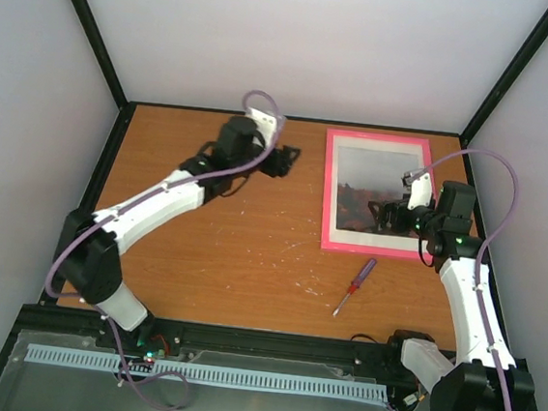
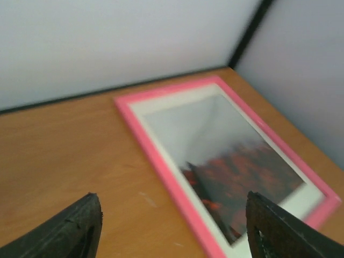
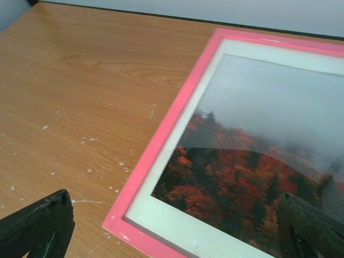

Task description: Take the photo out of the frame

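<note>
Table (image 1: 250,252): wooden, scuffed.

The frame (image 1: 327,191): pink, flat and face up. It lies directly under the right gripper (image 3: 174,194), with one corner showing between that gripper's fingers. From the left gripper (image 2: 172,196) it sits ahead and off to the right, apart from it.

The photo (image 1: 369,171): mounted inside the frame behind a white border, with a sheen over it.

Screwdriver (image 1: 355,286): nearer the arm bases than the right jaws, apart from the frame.

Jaws: both sets are spread wide with nothing between them.

Handling (judgement):
- The frame is probably light and stiff, with a slick face.
- Grip it on a pink rail at the edge, never on the glazing.
- The backing is underneath, so the frame likely needs turning over.
- The print is under the glazing, so the white border can't be pinched.
</note>
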